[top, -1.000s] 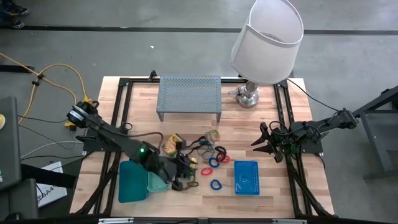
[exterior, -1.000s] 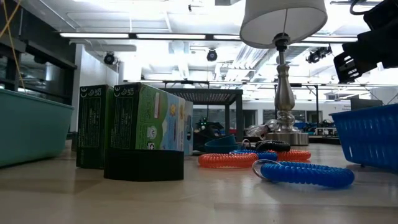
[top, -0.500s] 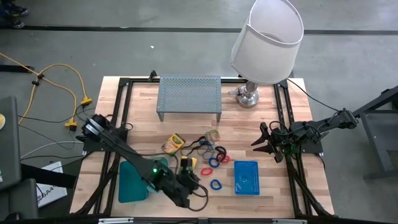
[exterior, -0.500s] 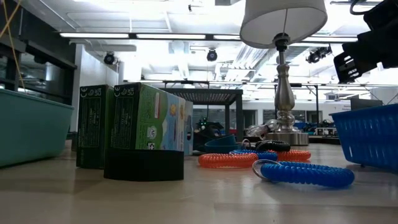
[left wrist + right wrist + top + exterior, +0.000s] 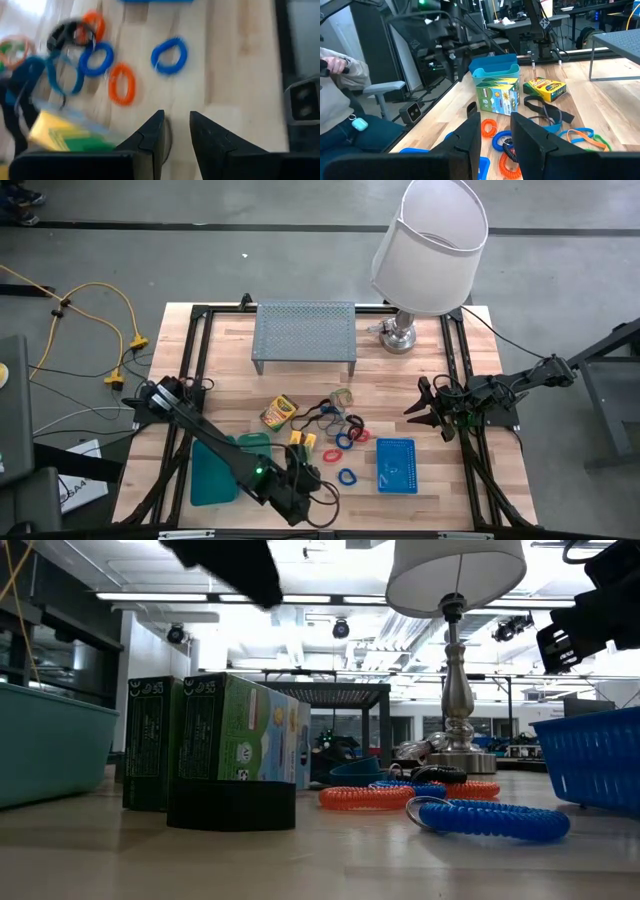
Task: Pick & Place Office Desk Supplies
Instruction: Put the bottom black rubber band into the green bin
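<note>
The yellow-green blocks (image 5: 303, 442) (image 5: 240, 745) stand on the table beside the teal trays (image 5: 213, 472). The crayon box (image 5: 279, 411) lies flat behind them. Red (image 5: 122, 84), blue (image 5: 170, 54) and black (image 5: 65, 31) band loops lie scattered between the blocks and the blue mesh basket (image 5: 397, 465). My left gripper (image 5: 308, 480) (image 5: 177, 132) hangs near the table's front edge, just in front of the blocks. It is open by a narrow gap with nothing between its fingers. My right gripper (image 5: 415, 415) (image 5: 495, 132) waits open at the right side.
A grey perforated riser (image 5: 305, 335) stands at the back, with a white-shaded lamp (image 5: 430, 245) to its right. A blue band loop lies between the left gripper and the basket. A seated person (image 5: 340, 95) shows beyond the table's edge in the right wrist view.
My left gripper has gone toward the table's near edge and down, rolling as it went, and has uncovered the yellow-green blocks in the high view. The arm now shows at the top left of the low view. The blocks and loops have stayed put.
</note>
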Available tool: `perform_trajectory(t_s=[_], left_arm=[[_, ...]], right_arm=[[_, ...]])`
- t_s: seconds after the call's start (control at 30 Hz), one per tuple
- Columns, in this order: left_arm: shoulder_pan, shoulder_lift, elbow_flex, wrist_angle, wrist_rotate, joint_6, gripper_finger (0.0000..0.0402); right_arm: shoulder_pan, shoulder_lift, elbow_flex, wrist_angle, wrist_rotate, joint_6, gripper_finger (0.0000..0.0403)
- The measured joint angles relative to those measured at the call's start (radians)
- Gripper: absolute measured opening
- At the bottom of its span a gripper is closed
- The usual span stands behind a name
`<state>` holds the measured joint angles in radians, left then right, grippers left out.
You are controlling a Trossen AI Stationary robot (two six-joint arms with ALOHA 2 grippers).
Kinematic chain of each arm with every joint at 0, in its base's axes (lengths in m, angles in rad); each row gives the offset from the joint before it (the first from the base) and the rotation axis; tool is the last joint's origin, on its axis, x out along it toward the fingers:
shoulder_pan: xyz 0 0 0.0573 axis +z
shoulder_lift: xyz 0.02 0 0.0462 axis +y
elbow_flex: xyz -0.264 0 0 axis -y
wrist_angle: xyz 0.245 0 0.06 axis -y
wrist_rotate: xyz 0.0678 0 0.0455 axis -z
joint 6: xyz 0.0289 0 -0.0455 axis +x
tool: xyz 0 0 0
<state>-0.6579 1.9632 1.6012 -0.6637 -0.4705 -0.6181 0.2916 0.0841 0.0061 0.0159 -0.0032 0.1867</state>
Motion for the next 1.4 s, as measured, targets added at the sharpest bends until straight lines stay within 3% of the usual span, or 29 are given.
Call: perform_trajectory(t_s=[0.63,1.4], left_arm=[[0.002,0.08,-0.001,-0.023,0.098,-0.093,0.0085],[0.021,0.129,-0.001,-0.068,0.113,-0.109,0.0085]], right_arm=[[0.0,0.014,0.0,0.001,0.0,0.0,0.0094],[0.0,0.014,0.0,0.001,0.0,0.0,0.0094]])
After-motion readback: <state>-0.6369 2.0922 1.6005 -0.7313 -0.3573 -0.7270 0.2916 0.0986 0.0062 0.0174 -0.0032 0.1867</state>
